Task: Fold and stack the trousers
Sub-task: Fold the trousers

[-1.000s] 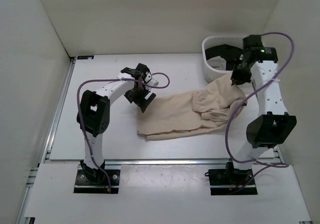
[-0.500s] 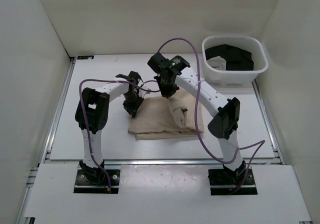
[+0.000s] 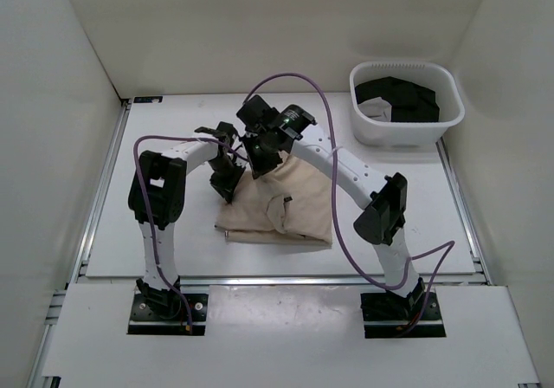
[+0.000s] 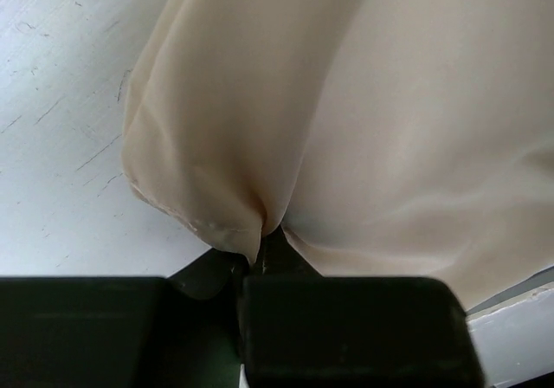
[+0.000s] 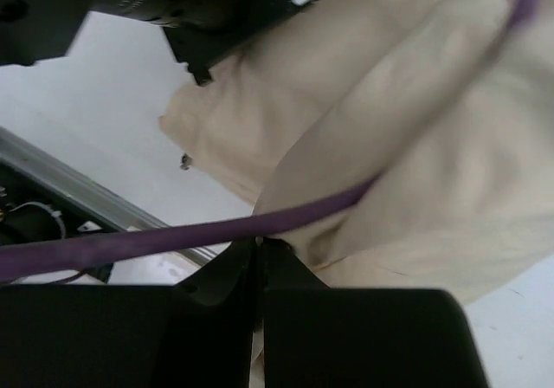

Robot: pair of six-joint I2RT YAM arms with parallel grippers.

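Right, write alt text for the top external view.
Two white robot arms meet over folded beige trousers on a white table, the left gripper and right gripper both pinching the cloth. A white basket holds black garments.

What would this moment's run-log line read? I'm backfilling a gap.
phase: folding | left fingers: shut on trousers | right fingers: shut on trousers | basket: black garments inside
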